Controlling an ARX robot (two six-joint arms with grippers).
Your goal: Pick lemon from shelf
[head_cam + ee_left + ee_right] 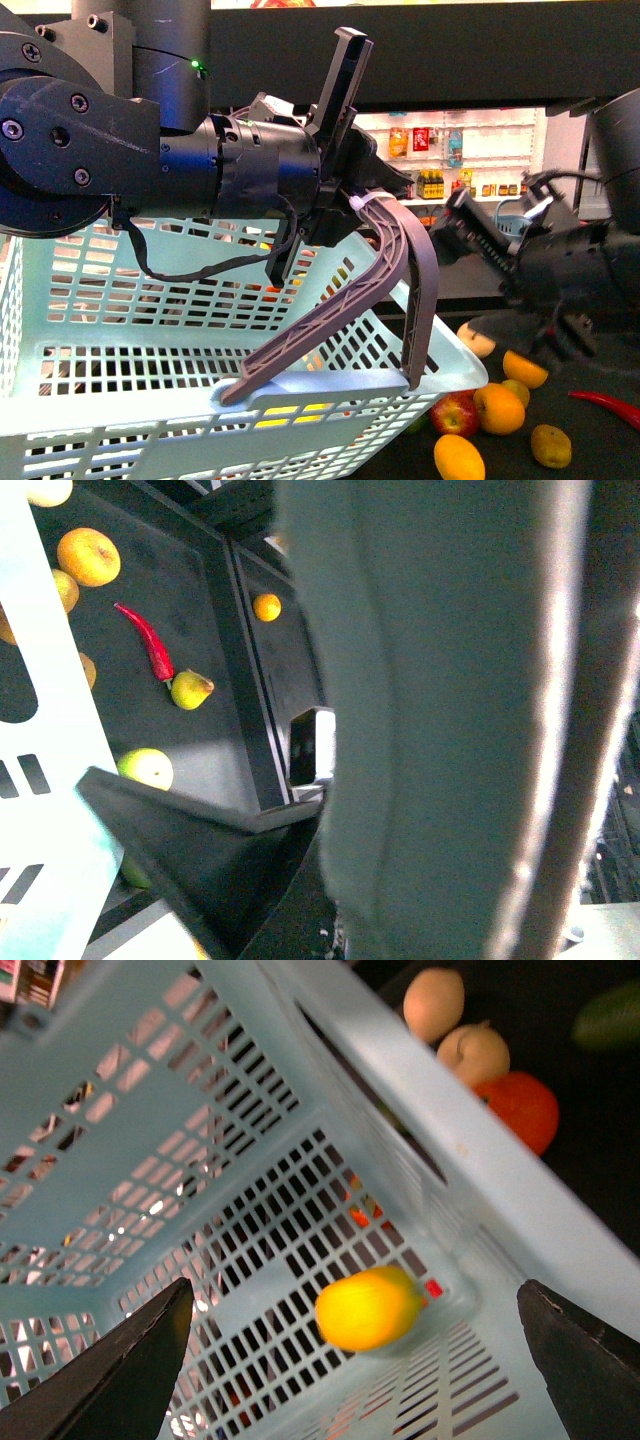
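Observation:
A yellow lemon [368, 1308] shows blurred inside the light blue basket [150, 1160], near its slotted bottom corner. My right gripper [354, 1290] is open above it, with one dark finger on either side, and holds nothing. In the front view the right gripper [472, 228] hangs by the basket's [200, 380] far right corner. My left gripper [340, 190] is shut on the mauve basket handle [400, 260] and holds the basket up. The handle [430, 720] fills the left wrist view. The black shelf tray [590, 440] lies below at the right.
Oranges [498, 408], a red apple [455, 413] and a red chili [605, 405] lie on the tray beside the basket. The left wrist view shows an orange [88, 556], a chili [148, 640] and a pear [190, 689]. White wall shelves of bottles [440, 150] stand behind.

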